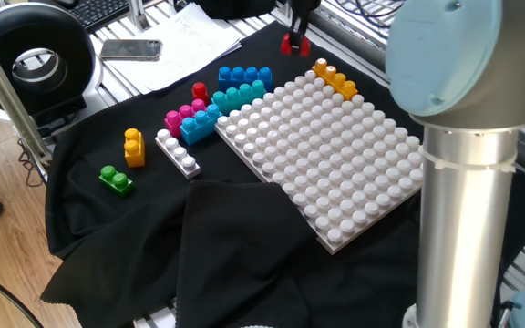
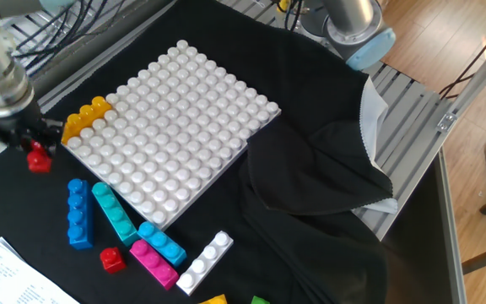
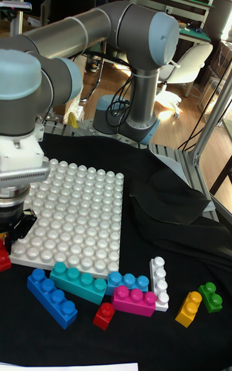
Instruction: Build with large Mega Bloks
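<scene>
My gripper (image 1: 294, 35) is shut on a small red brick (image 1: 293, 44) and holds it in the air, off the black cloth, near the far corner of the white studded board (image 1: 322, 150). From the other side the gripper (image 2: 32, 149) and the red brick (image 2: 39, 160) hang just left of the yellow-orange brick (image 2: 84, 118) that sits on the board's corner. On the cloth lie a blue brick (image 1: 244, 75), a teal brick (image 1: 238, 95), another small red brick (image 1: 199, 91), a pink brick (image 1: 185, 114), a white brick (image 1: 177, 152), a yellow brick (image 1: 134, 147) and a green brick (image 1: 116, 179).
A rumpled fold of black cloth (image 1: 235, 246) lies beside the board's near corner. Papers and a phone (image 1: 131, 49) lie beyond the cloth, beside a round black device (image 1: 33, 56). The arm's big grey column (image 1: 463, 200) stands at the right.
</scene>
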`<state>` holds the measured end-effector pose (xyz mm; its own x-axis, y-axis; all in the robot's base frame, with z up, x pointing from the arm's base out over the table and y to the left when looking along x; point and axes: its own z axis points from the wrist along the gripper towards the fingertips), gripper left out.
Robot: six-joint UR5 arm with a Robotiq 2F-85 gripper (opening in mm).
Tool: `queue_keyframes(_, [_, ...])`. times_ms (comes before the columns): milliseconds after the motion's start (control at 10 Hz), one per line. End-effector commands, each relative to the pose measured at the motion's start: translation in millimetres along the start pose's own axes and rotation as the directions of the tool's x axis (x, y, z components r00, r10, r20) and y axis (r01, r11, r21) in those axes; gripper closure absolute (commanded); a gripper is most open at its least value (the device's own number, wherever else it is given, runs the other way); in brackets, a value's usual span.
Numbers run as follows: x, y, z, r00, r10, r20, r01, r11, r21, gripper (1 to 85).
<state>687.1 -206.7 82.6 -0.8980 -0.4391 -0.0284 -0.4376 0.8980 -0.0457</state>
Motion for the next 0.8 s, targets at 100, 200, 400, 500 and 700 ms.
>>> queue_keyframes(100, [25.0,29.7,1.1,0.933,0.36,-0.02,-0.36,0.93,-0.067,84.3])
queue_keyframes(200, [29.0,33.7,7.6,0.921,0.39,-0.02,-0.39,0.919,-0.063,84.3])
queue_keyframes(400, [35.7,42.3,18.5,0.9,0.435,-0.026,-0.436,0.899,-0.042,84.3])
queue_keyframes(500, [38.2,47.1,23.4,0.887,0.461,-0.031,-0.461,0.887,-0.023,84.3])
queue_keyframes(700, [37.2,51.3,30.7,0.878,0.478,-0.031,-0.479,0.878,-0.014,84.3])
